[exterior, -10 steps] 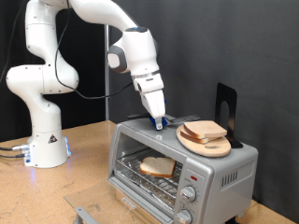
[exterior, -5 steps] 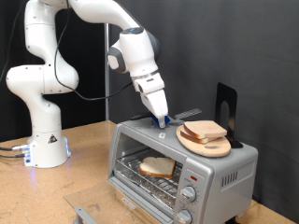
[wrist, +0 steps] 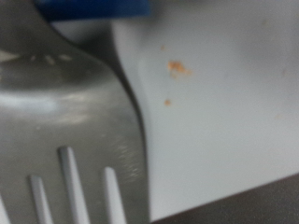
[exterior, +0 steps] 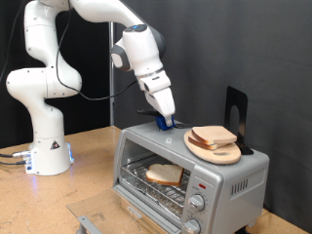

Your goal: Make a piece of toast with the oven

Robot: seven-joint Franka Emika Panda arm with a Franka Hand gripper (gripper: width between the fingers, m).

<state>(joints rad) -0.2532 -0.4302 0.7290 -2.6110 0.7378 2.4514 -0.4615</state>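
The silver oven (exterior: 239, 180) stands at the exterior view's lower right, and one piece of toast (exterior: 164, 175) lies on the wire rack inside it. Two more slices (exterior: 214, 136) are stacked on a round wooden board (exterior: 226, 154) on the oven's top. My gripper (exterior: 164, 119) is over the oven's top, just to the exterior view's left of the board, open at the blue handle (exterior: 165, 124) of a metal fork. In the wrist view the fork's head fills the left half of the picture over the pale oven top (wrist: 224, 103); my fingers do not show there.
A black stand (exterior: 235, 115) rises behind the board on the oven. The robot's white base (exterior: 44, 146) stands on the wooden table (exterior: 88, 185) at the exterior view's left. The grey handle of the oven's open door is at the table's front edge. Crumbs (wrist: 177, 68) dot the oven top.
My gripper has moved a little up. The slices and the oven have not moved.
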